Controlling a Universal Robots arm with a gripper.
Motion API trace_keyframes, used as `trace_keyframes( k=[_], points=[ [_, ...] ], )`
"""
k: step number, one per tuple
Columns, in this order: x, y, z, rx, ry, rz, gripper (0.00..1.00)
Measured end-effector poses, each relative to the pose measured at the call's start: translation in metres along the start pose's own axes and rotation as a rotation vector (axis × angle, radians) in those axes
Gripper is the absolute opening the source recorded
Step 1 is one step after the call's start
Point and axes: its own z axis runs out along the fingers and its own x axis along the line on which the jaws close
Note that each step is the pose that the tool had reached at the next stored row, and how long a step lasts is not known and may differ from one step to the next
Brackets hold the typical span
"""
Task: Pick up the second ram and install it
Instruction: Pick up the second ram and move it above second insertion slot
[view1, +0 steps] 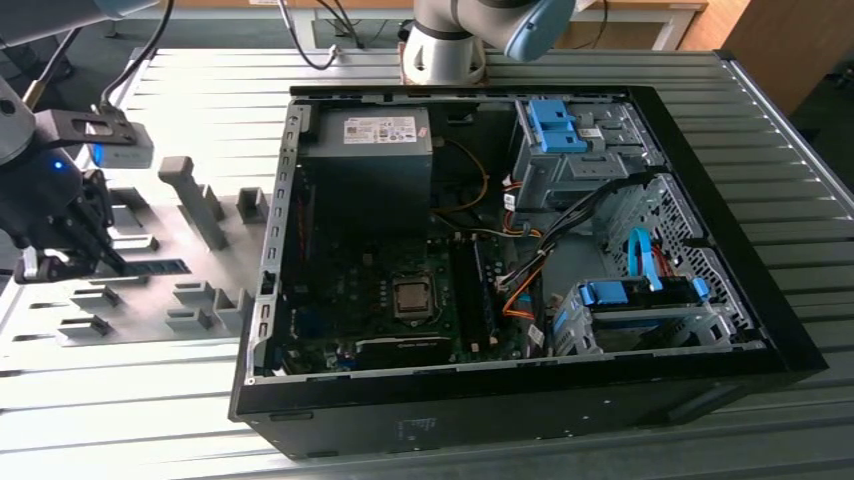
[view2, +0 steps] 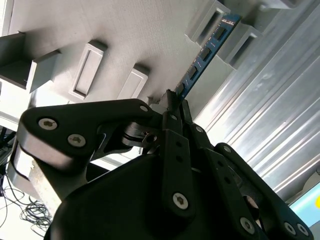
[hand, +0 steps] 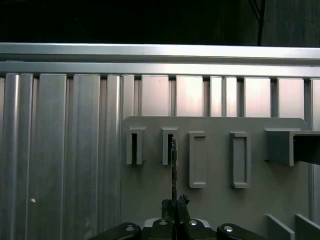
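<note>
The gripper (view2: 172, 102) is clenched on the middle of the second ram (view2: 201, 59); in the second wrist view its black fingers (view2: 176, 142) meet at a point, and the blue-green board with its row of black chips runs straight out from between them. The far end of the stick lies between two gray holder blocks (view2: 209, 19), its tip level with their tops; whether it has come clear of them I cannot tell.

In the first wrist view the second ram shows edge-on as a thin dark line, running from the fingertips to the second slot block (hand: 168, 146) of a row on the gray holder plate (hand: 215, 210); three more slotted blocks stand in the same row, one on one side and two on the other.

In the exterior view the gripper hangs over that plate at the exterior view's left, with the stick lying low beside it; the plate rests on a ribbed aluminium table (view1: 200, 90). An open desktop computer case (view1: 534, 400) lies on its side to the exterior view's right of the plate, well apart from the gripper; inside it are the power supply (view1: 367, 150), the processor socket (view1: 411, 297) on the motherboard, and blue drive brackets (view1: 554, 125). The arm's base (view1: 447, 50) stands on the table behind the case.
</note>
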Motion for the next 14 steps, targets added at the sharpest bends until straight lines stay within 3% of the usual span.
trace_keyframes(
  k=[14],
  points=[
    [-0.0002,0.0001,-0.0061,-0.0001,0.0001,0.000,0.14]
  ],
)
